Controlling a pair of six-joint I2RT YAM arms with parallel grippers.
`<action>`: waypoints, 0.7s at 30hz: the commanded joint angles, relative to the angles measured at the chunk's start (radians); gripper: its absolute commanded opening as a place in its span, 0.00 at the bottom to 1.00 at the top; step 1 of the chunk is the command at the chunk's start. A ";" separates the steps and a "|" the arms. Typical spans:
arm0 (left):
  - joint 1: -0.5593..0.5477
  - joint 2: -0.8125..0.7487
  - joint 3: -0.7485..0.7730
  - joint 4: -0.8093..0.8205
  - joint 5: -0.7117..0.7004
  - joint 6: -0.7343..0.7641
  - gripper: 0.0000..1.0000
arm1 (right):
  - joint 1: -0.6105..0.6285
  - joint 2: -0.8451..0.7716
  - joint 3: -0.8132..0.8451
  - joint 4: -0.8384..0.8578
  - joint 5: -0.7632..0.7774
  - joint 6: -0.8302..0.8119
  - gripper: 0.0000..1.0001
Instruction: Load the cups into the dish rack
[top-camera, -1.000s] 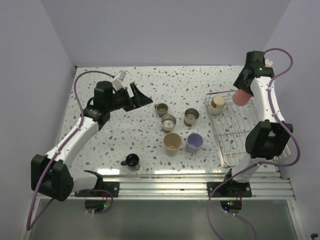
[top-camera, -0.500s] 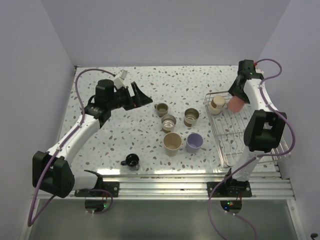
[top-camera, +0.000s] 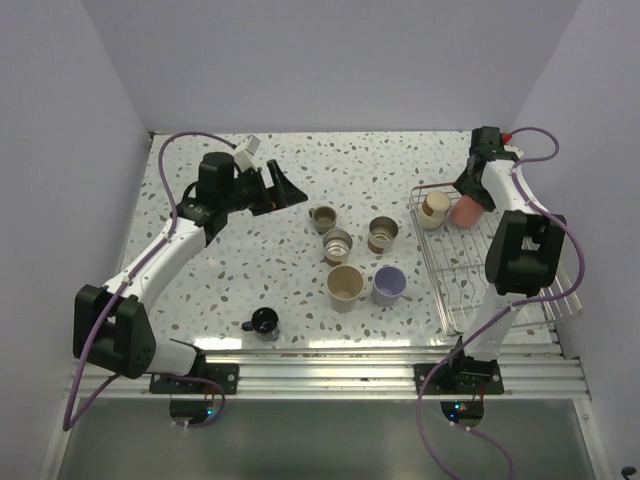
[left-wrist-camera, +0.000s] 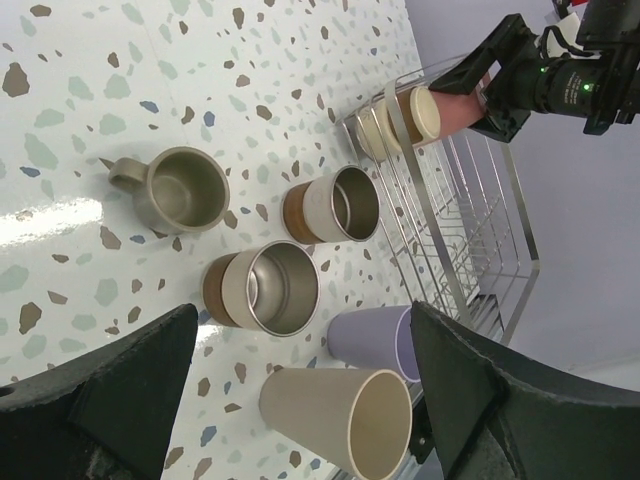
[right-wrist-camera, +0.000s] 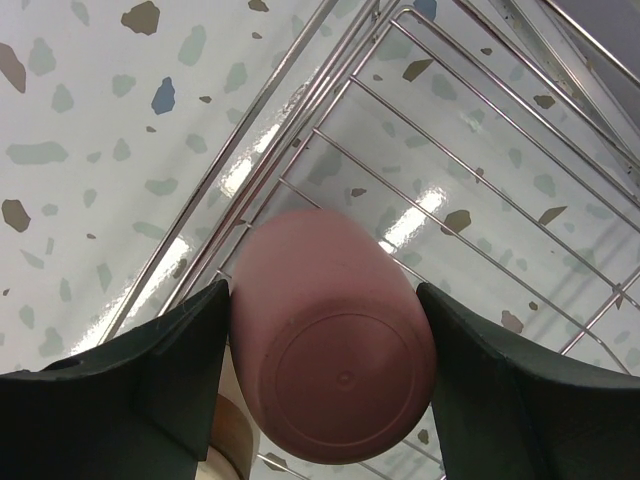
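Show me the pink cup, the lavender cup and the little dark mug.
pink cup (right-wrist-camera: 345, 385), right wrist view, on its round bottom.
lavender cup (top-camera: 389, 283), top external view, inside its open mouth.
dark mug (top-camera: 265, 320), top external view, inside its open mouth.

We find the dish rack (top-camera: 455, 280) at the table's (top-camera: 250, 270) right, a cup (top-camera: 434, 208) in its far-left corner and a second cup (top-camera: 465, 211) just right of it, seemingly inside. Five cups (top-camera: 338, 245) cluster left of the rack, a small mug (top-camera: 264, 322) nearer the front.

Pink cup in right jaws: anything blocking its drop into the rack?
Nothing visible. The pink cup hangs over bare wire at the dish rack's far end; the tan cup lies beside it, not under.
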 joint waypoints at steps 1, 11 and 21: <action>0.006 0.024 0.053 -0.003 -0.010 0.026 0.90 | 0.000 0.003 -0.003 0.050 0.028 0.049 0.05; 0.004 0.076 0.089 -0.024 -0.018 0.040 0.90 | 0.000 -0.006 0.006 0.062 -0.013 0.058 0.70; 0.004 0.101 0.114 -0.040 -0.015 0.063 0.90 | -0.002 -0.012 0.023 0.038 -0.021 0.072 0.98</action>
